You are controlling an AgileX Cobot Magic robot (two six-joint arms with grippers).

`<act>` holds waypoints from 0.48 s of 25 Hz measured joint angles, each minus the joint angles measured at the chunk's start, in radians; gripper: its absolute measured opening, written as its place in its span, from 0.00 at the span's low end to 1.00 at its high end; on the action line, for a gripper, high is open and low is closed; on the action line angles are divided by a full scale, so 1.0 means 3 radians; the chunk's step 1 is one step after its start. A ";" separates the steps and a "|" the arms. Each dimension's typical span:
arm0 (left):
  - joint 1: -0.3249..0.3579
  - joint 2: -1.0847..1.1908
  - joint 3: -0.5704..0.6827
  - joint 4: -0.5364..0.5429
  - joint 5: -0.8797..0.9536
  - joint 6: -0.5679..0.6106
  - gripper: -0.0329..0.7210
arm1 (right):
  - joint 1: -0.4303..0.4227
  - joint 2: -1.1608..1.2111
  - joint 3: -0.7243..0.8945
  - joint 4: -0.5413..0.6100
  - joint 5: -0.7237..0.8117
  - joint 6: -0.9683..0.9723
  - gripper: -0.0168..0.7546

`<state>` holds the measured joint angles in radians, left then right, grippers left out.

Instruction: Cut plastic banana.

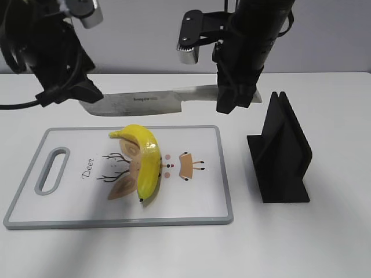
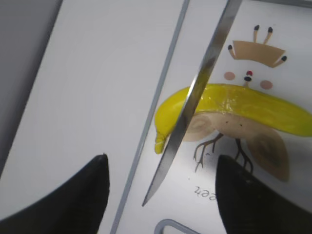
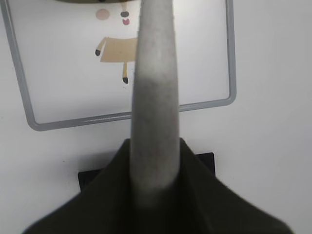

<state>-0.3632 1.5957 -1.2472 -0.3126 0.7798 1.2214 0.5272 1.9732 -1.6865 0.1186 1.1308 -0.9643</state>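
Observation:
A yellow plastic banana (image 1: 145,159) lies on a white cutting board (image 1: 75,200) with a grey rim and a deer drawing. My right gripper (image 1: 235,98) is shut on the grey handle of a kitchen knife (image 1: 145,103). It holds the knife level in the air above the board's far edge, blade pointing left. In the right wrist view the handle (image 3: 153,97) runs out from between the jaws (image 3: 155,146). My left gripper (image 1: 72,92) is open at the blade's tip. In the left wrist view the blade (image 2: 195,97) crosses above the banana (image 2: 243,105), between the spread jaws (image 2: 162,157).
A black knife stand (image 1: 281,153) sits on the white table right of the board; a corner of it shows in the right wrist view (image 3: 90,178). The board's handle slot (image 1: 51,169) is at its left end.

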 joint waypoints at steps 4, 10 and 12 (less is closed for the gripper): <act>0.0003 -0.0113 0.0000 -0.0005 -0.0182 -0.0011 0.92 | -0.0010 0.0000 0.0000 -0.0026 0.0000 0.0000 0.23; 0.0113 -0.0307 0.0000 0.0319 -0.0286 -0.1182 0.92 | -0.0010 -0.0029 0.0000 -0.0027 0.0000 0.0459 0.23; 0.0208 -0.0383 0.0000 0.0551 -0.0248 -0.1929 0.92 | -0.0010 -0.0064 0.0000 -0.0027 0.0000 0.0712 0.23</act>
<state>-0.3009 1.4808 -1.2472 -0.1472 0.7053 0.6426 0.5243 1.9541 -1.6865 0.1106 1.1308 -0.7508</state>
